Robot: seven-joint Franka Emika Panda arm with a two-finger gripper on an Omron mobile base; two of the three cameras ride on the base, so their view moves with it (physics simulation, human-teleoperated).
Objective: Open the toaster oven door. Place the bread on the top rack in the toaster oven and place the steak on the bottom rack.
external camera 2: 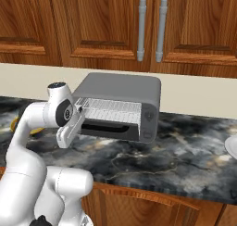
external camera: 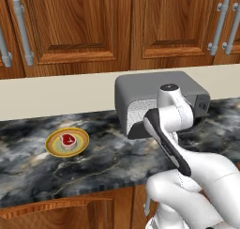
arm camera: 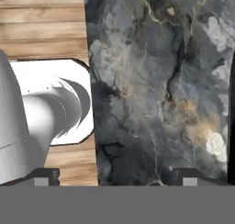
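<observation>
The toaster oven (external camera: pixel 154 89) (external camera 2: pixel 120 88) stands at the back of the marble counter. Its toaster oven door (external camera: pixel 137 130) (external camera 2: pixel 111 134) is swung down and outward, and a silver wire rack (external camera 2: pixel 109 108) shows inside. The steak (external camera: pixel 68 140), a small red slab with a pale rim, lies on a yellow-green plate (external camera: pixel 79 148) to the oven's left. The bread is out of view. My gripper (arm camera: pixel 118 177) is open with nothing between its fingertips (arm camera: pixel 46 175). It points down over the counter's front edge, in front of the oven.
My white arm (external camera: pixel 168 125) stands between the base and the oven front, hiding part of the door. A pale round rim (external camera 2: pixel 231 146) shows on the counter at the far right. Wooden cabinets (external camera 2: pixel 115 26) hang above. Below the counter edge lies wooden floor (arm camera: pixel 46 30).
</observation>
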